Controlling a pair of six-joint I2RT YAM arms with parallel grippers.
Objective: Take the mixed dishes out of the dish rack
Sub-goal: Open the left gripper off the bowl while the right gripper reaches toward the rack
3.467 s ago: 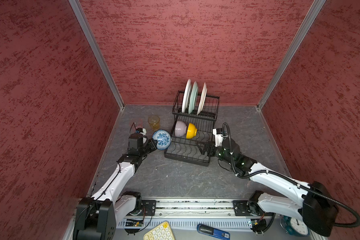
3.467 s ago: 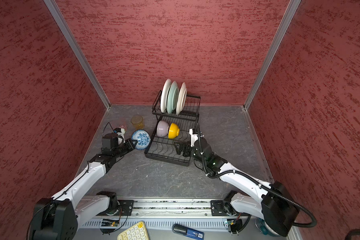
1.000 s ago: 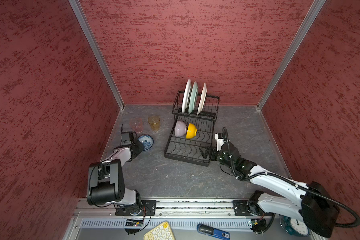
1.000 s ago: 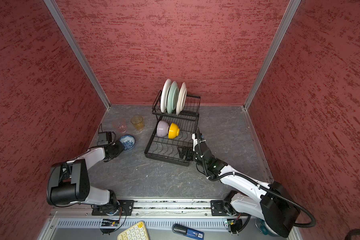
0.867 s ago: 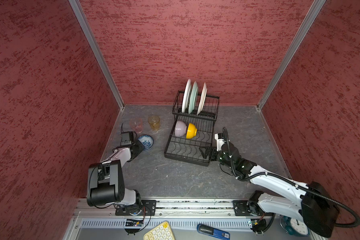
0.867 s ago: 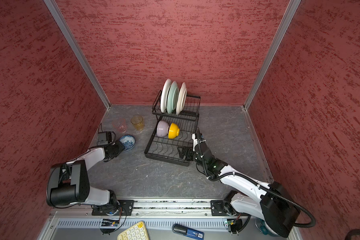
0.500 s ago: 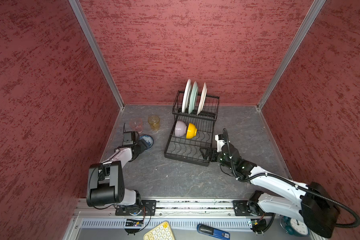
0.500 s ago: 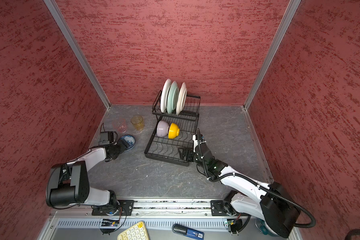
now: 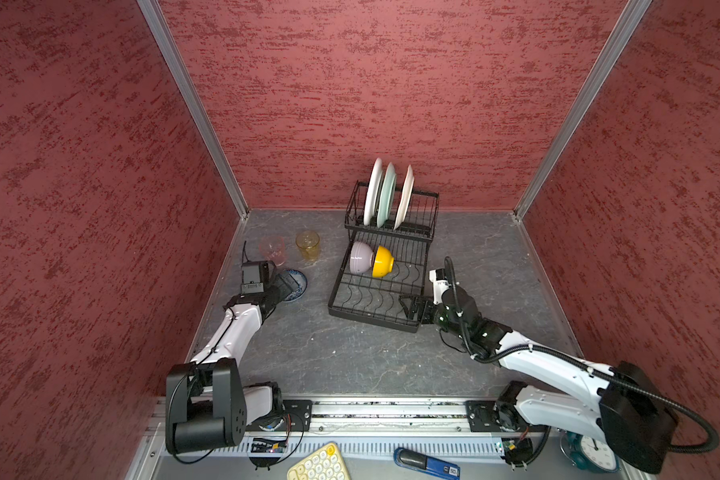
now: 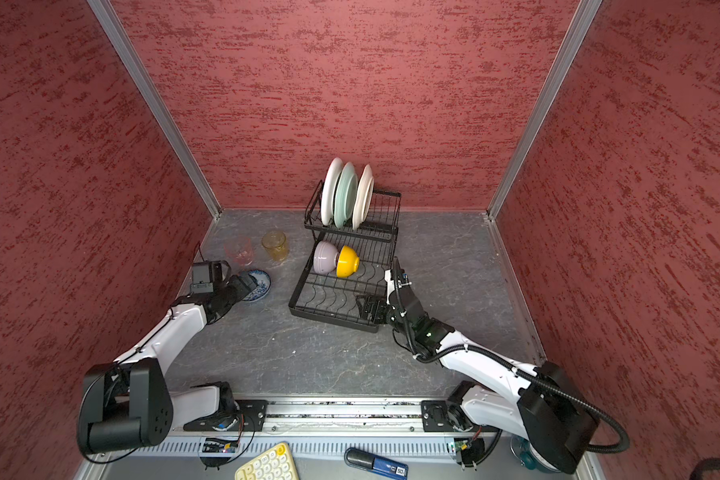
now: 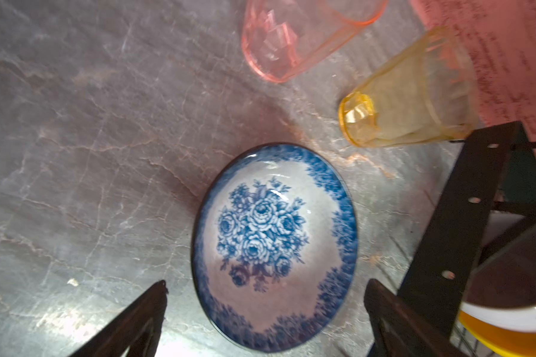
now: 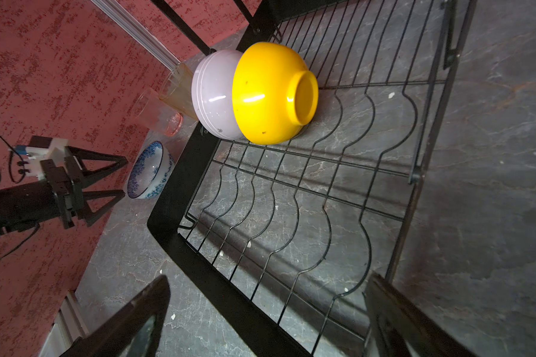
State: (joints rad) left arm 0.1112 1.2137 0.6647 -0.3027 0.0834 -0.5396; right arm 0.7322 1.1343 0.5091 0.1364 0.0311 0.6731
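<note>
Resting rim-up: blue-and-white bowl (image 11: 273, 241); yellow bowl (image 12: 266, 95) on side in rack (image 12: 217, 284)

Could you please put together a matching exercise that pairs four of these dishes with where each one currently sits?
Things:
1. yellow bowl
2. blue-and-white bowl
3. pale green plate
4. amber tumbler

Places:
A. on edge in the raised basket of the dish rack
B. standing between the pink tumbler and the rack
C. on its side on the rack's lower level
D. on the table, just in front of the left gripper's open jaws

Pairs: 1-C, 2-D, 3-A, 4-B
</note>
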